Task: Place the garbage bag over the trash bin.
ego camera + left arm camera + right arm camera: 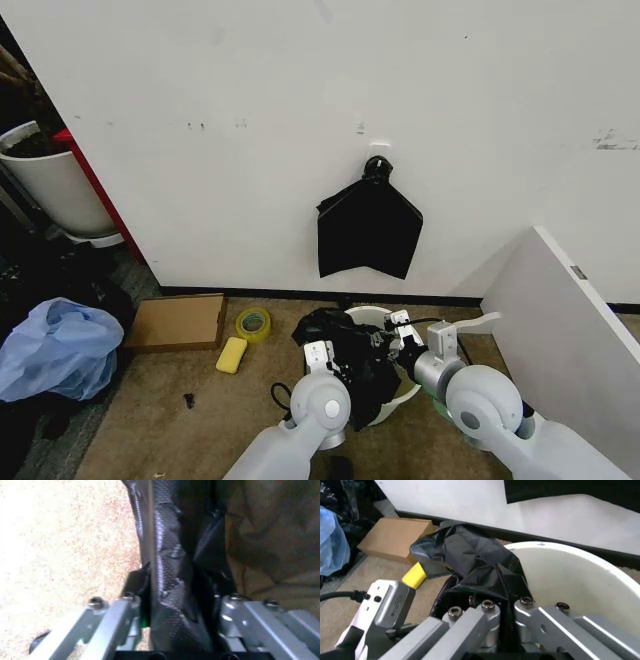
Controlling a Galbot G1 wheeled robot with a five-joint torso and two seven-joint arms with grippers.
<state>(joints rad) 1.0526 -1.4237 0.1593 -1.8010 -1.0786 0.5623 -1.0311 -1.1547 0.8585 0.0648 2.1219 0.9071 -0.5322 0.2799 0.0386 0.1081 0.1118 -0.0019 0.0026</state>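
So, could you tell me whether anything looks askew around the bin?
Yes: the garbage bag lies bunched over the trash bin's left rim rather than spread around it, pinched by the right gripper, with the left gripper still closing on it.

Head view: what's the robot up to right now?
Both arms are working the garbage bag at the trash bin on the carpet by the wall. The right gripper has its jaws shut on black film, and the left gripper is still closing on it. The bag is bunched over the bin's left rim; the rest of the rim is bare, so the bin is not yet covered.
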